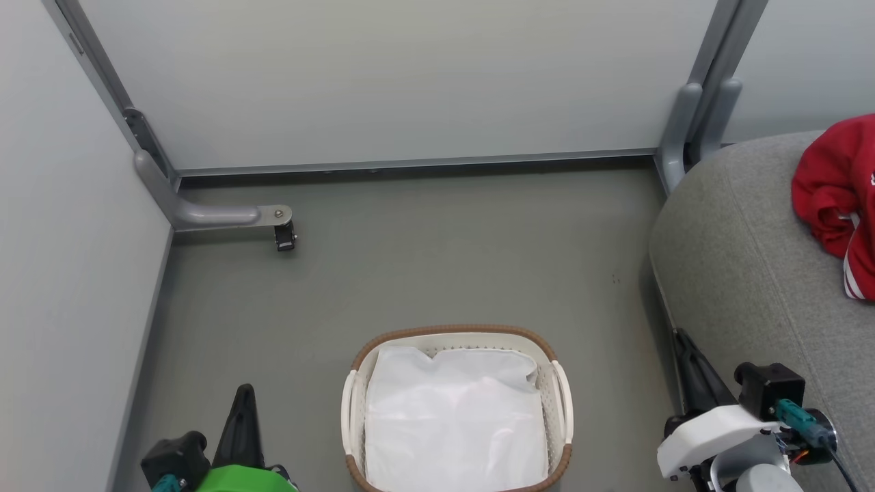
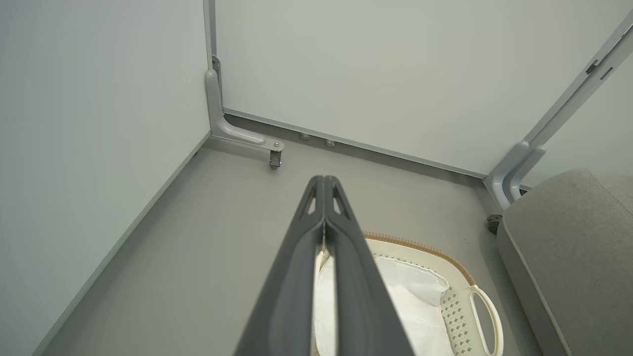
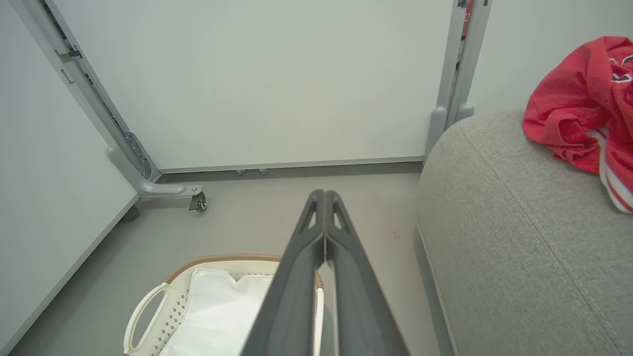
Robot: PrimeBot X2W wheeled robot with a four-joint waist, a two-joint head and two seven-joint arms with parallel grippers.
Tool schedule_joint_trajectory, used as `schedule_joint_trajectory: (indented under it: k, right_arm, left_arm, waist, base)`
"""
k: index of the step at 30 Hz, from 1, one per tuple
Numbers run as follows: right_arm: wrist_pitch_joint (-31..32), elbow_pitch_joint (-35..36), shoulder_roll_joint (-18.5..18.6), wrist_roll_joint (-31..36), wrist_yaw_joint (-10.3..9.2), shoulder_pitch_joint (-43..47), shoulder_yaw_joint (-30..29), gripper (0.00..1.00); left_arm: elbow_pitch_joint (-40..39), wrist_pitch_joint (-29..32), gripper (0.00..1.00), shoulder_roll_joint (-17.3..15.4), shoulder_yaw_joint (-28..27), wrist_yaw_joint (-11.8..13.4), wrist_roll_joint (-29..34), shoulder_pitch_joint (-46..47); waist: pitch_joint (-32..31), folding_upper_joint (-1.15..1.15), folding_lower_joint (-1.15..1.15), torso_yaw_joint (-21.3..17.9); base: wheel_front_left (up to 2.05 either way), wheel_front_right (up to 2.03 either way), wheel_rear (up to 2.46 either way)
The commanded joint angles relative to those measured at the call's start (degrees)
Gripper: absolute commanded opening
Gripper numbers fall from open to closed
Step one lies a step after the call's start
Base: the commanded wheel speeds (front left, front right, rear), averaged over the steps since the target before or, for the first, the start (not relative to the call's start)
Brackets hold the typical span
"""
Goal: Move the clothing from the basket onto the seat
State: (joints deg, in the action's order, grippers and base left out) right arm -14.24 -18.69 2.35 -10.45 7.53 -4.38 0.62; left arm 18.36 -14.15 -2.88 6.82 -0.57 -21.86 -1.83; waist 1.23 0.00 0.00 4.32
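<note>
The red clothing (image 1: pixel 837 205) with white trim lies bunched on the grey seat (image 1: pixel 745 287) at the right edge; the right wrist view has the clothing (image 3: pixel 583 104) on the seat (image 3: pixel 504 237) too. On the floor stands the white basket (image 1: pixel 359 369) with a brown rim, a plain white sheet (image 1: pixel 454 417) inside it. My left gripper (image 1: pixel 244 395) is shut with nothing in it, left of the basket (image 2: pixel 474 291). Between the basket (image 3: pixel 148 306) and the seat, my right gripper (image 1: pixel 683 342) is shut and holds nothing. Both wrist views show the fingertips pressed together, left gripper (image 2: pixel 324 179), right gripper (image 3: pixel 324 194).
Pale partition walls enclose the far and left sides. A grey wall foot with a castor (image 1: pixel 284 236) sticks out onto the floor at the far left, and a grey post (image 1: pixel 690 123) stands at the seat's far corner. Grey floor lies beyond the basket.
</note>
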Motion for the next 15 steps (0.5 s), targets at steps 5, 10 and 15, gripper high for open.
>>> schedule_joint_trajectory:
  k: [5, 10, 15]
  right_arm:
    - [1.8, 1.0, 0.2, -7.3, 0.0, -1.0, -0.9, 0.0]
    - [3.0, 1.5, 0.2, -12.7, -0.01, -0.9, -1.2, 0.0]
    - [4.3, 1.8, 0.2, -17.8, -0.01, -0.9, -1.6, 0.0]
  left_arm:
    - [-1.1, 1.7, 0.0, -0.1, -1.4, -0.7, -6.2, 0.9]
    - [-1.4, 3.1, 0.0, -0.1, -2.3, -1.2, -10.9, 1.5]
    - [-1.6, 4.3, 0.0, -0.1, -3.1, -1.6, -15.2, 2.1]
  waist:
    - [0.0, 0.0, 0.0, -0.2]
    - [-0.1, 0.0, 0.0, -0.4]
    - [-0.1, 0.0, 0.0, -0.6]
  base:
    - [0.0, 0.0, 0.0]
    - [0.0, 0.0, 0.0]
    - [0.0, 0.0, 0.0]
